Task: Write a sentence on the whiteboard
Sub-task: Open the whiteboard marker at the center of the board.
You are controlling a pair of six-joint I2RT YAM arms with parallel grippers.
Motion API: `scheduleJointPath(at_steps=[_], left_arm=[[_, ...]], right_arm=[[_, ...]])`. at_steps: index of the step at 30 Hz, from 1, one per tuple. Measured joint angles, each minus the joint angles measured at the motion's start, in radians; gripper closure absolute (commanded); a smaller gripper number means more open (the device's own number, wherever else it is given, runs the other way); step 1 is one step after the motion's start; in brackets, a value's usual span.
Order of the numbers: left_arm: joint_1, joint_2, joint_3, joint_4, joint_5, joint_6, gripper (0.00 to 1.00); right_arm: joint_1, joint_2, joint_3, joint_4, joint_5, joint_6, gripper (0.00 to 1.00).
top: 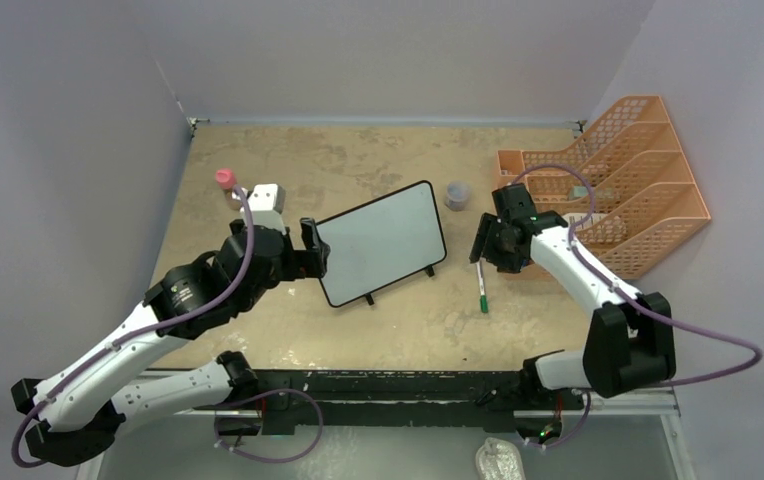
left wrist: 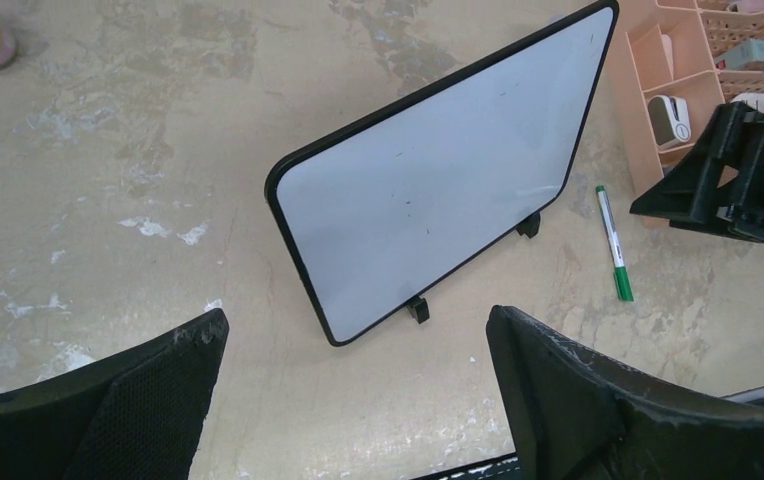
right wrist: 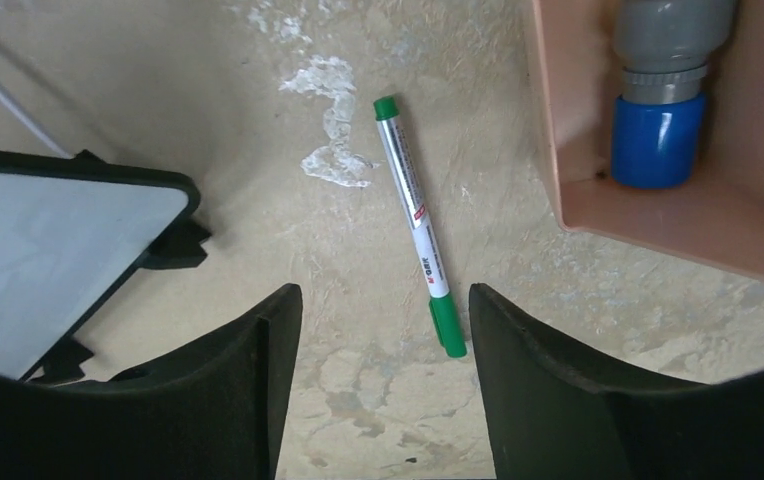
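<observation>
whiteboard (top: 383,243) propped tilted, marker (top: 481,288) apart from its edge

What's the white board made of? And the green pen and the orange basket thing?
The whiteboard looks like smooth, glossy coated sheet, faintly reflecting light, in a thin black frame, probably plastic. The marker seems hard shiny plastic: white barrel, green cap. The orange rack looks like moulded matte plastic, judging by its even mesh walls.

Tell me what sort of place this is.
Probably a robot lab test cell: a worn table boxed in by plain walls, two arms bolted at its edge, plus a whiteboard and marker.
</observation>
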Motion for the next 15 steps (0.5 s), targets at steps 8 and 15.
scheduleJointPath(at_steps=[8,15], left_arm=[[0.003,-0.002,0.011,0.015,0.004,0.041,0.0],[0.037,0.072,0.07,0.046,0.037,0.088,0.0]], right_arm=[[0.0,0.123,-0.046,0.07,0.009,-0.001,0.46],[0.0,0.199,-0.049,0.122,0.01,-0.005,0.57]])
